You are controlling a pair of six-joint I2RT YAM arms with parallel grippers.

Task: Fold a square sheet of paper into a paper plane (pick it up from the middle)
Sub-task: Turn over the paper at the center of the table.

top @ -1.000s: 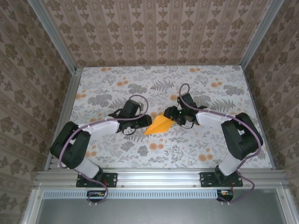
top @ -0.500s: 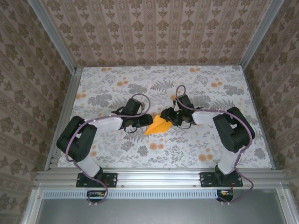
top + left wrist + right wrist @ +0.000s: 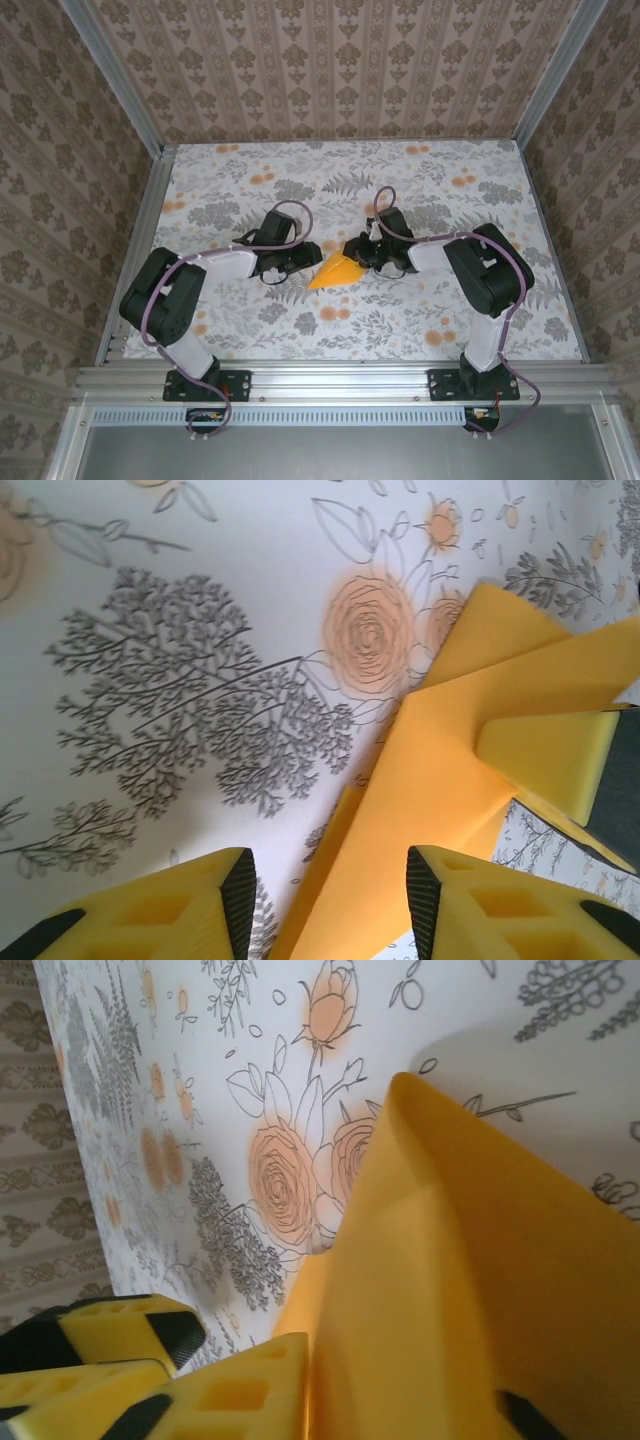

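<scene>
Presently: paper plane (image 3: 337, 271), long axis tip-left to tail-right on surface (image 3: 430, 300); tail clamped in right pincer (image 3: 357, 256); left pincer (image 3: 325, 878) nearer tip, jaws apart.

Floral tablecloth (image 3: 250, 320); 3 damask-patterned walls (image 3: 330, 70); aluminium frame rail (image 3: 340, 380) at near edge.

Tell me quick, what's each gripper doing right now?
Left gripper: open, jaws apart, gripping nothing.
Right gripper: closed on the folded orange-yellow paper sheet.
</scene>
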